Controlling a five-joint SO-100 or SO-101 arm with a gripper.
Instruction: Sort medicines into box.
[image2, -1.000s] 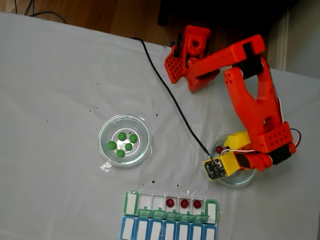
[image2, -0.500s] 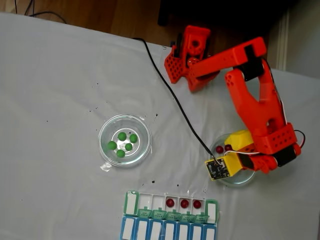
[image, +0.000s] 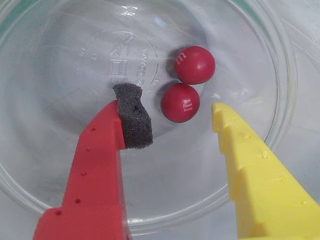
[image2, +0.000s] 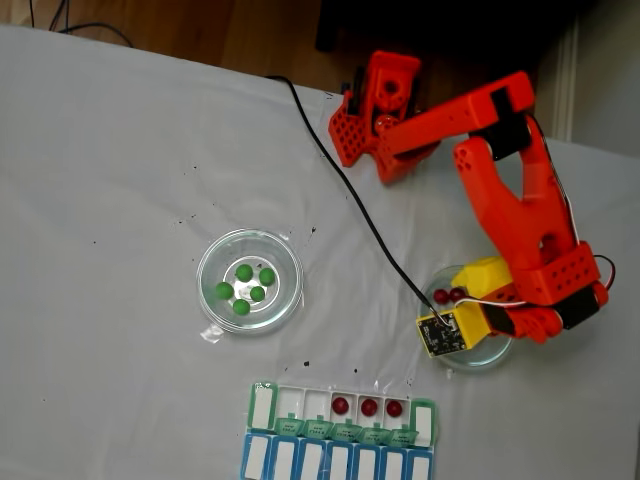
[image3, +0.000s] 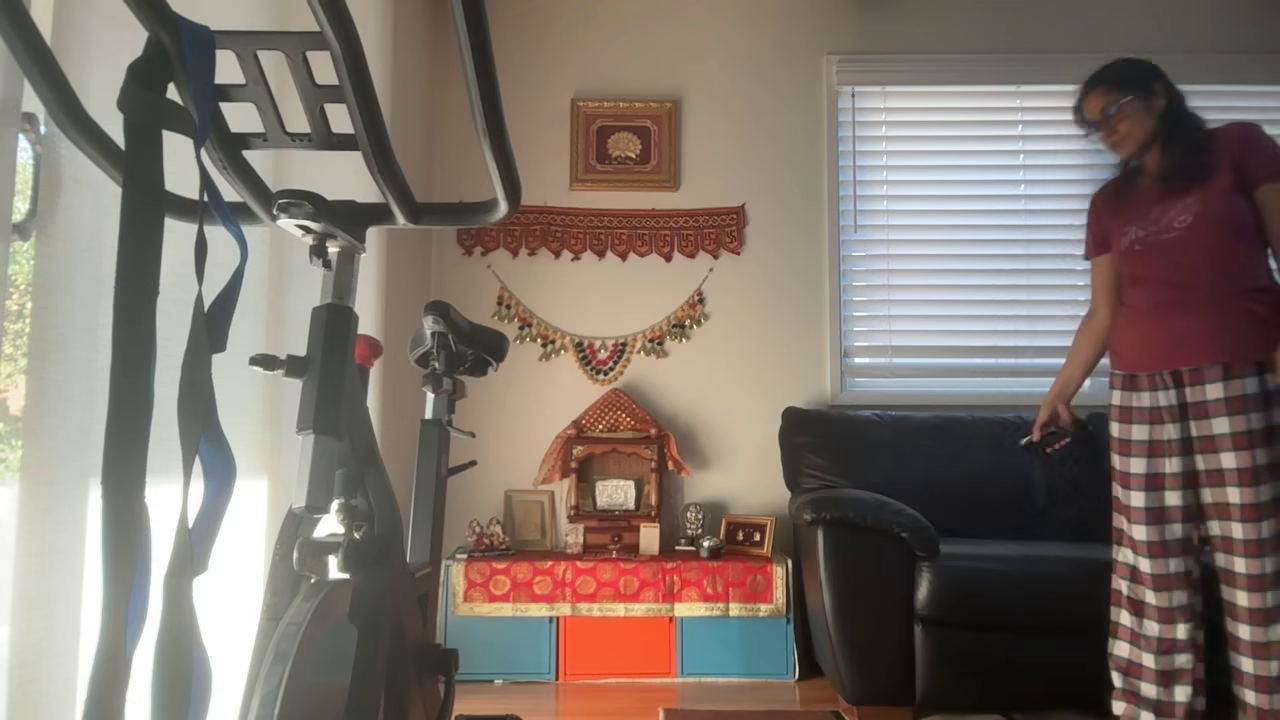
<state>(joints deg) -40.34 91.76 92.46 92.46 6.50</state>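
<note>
In the wrist view, two dark red medicines (image: 195, 65) (image: 180, 102) lie side by side in a clear glass dish (image: 60, 165). My gripper (image: 172, 102) is open just over the dish floor. Its red finger with a grey foam pad (image: 132, 120) is left of the nearer pill and its yellow finger (image: 240, 150) is right of it, neither touching. In the fixed view the gripper (image2: 462, 300) hangs over the right dish (image2: 478, 360), where the red medicines (image2: 441, 296) show. Several green medicines (image2: 244, 272) sit in the left dish (image2: 212, 262). The box (image2: 262, 405) at the front edge holds three red medicines (image2: 369, 407).
A black cable (image2: 340, 190) runs from the table's back edge to the wrist camera (image2: 440, 335). The arm's base (image2: 385, 100) stands at the back. In the other view a person (image3: 1180, 300) stands by a black sofa (image3: 950, 560), with an exercise bike (image3: 330, 450) at the left.
The gripper has shifted slightly right over the right dish. The second red pill, hidden earlier, has come into view beside the first. Box and green pills are unchanged.
</note>
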